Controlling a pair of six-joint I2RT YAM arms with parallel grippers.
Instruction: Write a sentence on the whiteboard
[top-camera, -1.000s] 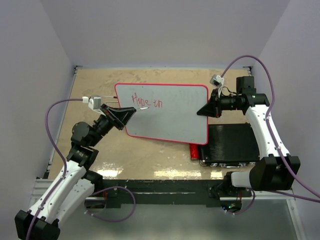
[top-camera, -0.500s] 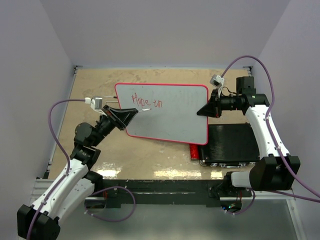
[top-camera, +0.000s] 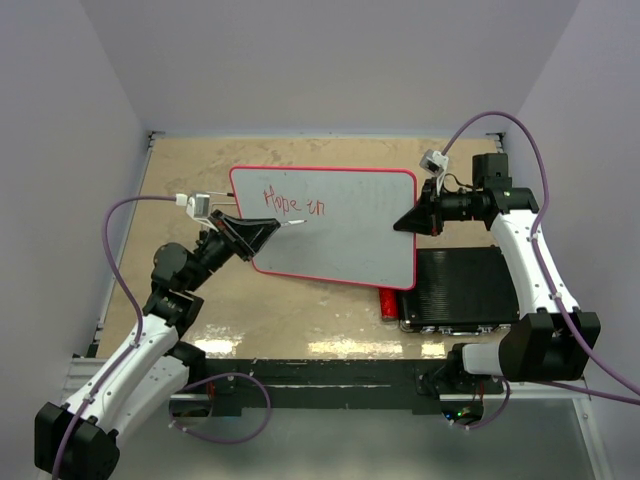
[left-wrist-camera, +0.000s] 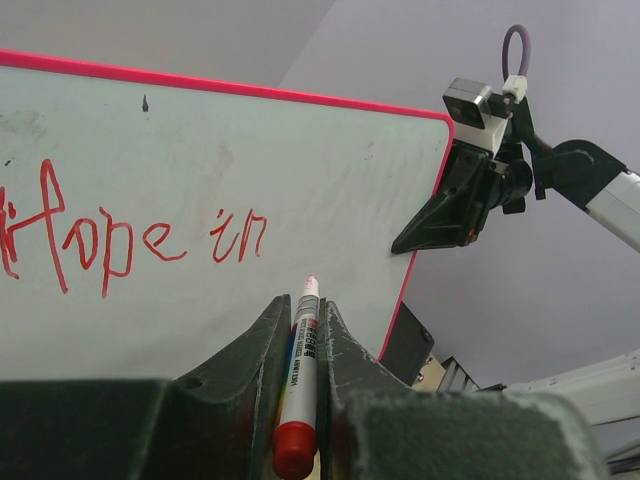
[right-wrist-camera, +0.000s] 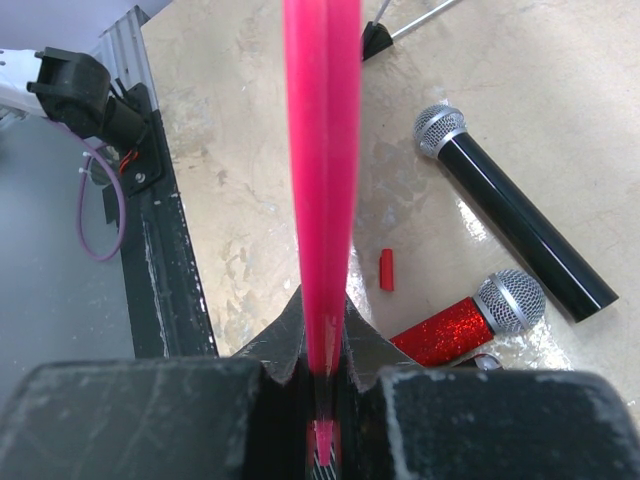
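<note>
The whiteboard (top-camera: 340, 235), white with a thin red frame, is held tilted up off the table. My right gripper (top-camera: 408, 222) is shut on its right edge, which shows as a pink strip (right-wrist-camera: 322, 150) running between the jaws of that gripper (right-wrist-camera: 322, 310). Red lettering, the sentence (left-wrist-camera: 130, 240), reads "Hope in" (top-camera: 292, 202). My left gripper (left-wrist-camera: 303, 305) is shut on a white marker (left-wrist-camera: 300, 370) with a red end. Its tip points at the board just below and right of "in". I cannot tell whether the tip touches. From above, the left gripper (top-camera: 268, 226) sits at the board's left part.
A black ribbed case (top-camera: 465, 288) lies under the board's right corner. A red glitter microphone (right-wrist-camera: 465, 320), a black microphone (right-wrist-camera: 520, 225) and a small red cap (right-wrist-camera: 386, 270) lie on the tan table below the board. The table's metal front rail (right-wrist-camera: 170, 260) is near.
My left arm has shifted slightly to the right with the marker. The lettering reads the same. The right arm and the board have not moved.
</note>
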